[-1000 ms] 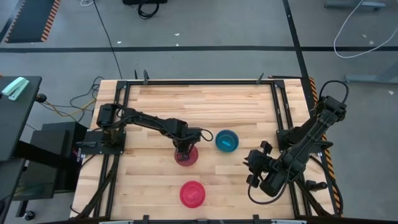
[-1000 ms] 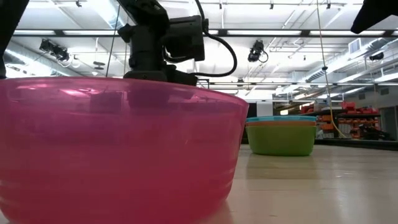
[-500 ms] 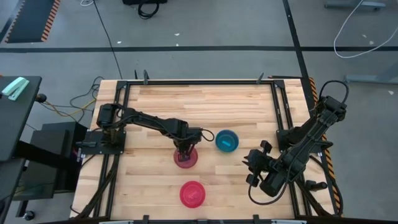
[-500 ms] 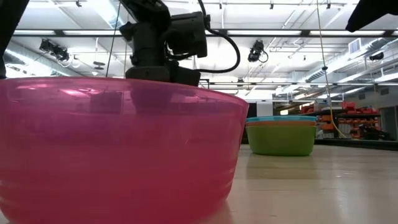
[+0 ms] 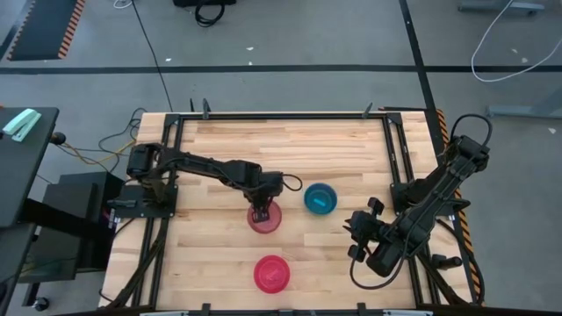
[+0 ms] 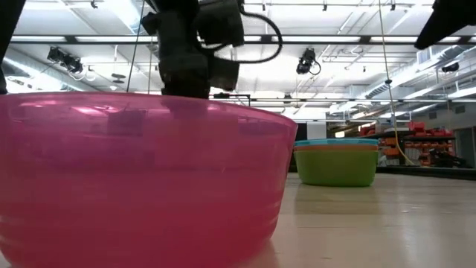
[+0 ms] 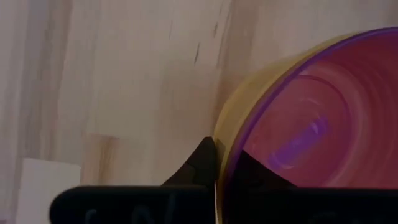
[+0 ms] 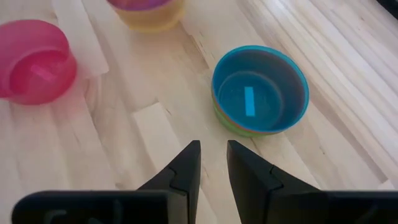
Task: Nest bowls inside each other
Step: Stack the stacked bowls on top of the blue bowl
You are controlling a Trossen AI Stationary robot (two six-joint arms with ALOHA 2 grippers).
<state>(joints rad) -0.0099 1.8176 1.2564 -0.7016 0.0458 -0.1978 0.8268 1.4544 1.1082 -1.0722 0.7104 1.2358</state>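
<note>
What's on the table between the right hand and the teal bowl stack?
Nothing: only bare wood lies between the right hand and the teal bowl stack, as the right wrist view shows plainly.

The wooden table (image 5: 281, 145) of pale butcher-block planks sits inside a black metal frame (image 5: 281, 115) that runs along its edges. Left of the table stands a dark cabinet (image 5: 26, 167) with a mint-green object (image 5: 19, 123) lying on its top. Behind the table, on the grey floor, a black line (image 5: 219, 68) runs parallel to the table's far edge. A white cable (image 5: 514, 39) loops on the floor beyond the table's far right corner.
</note>
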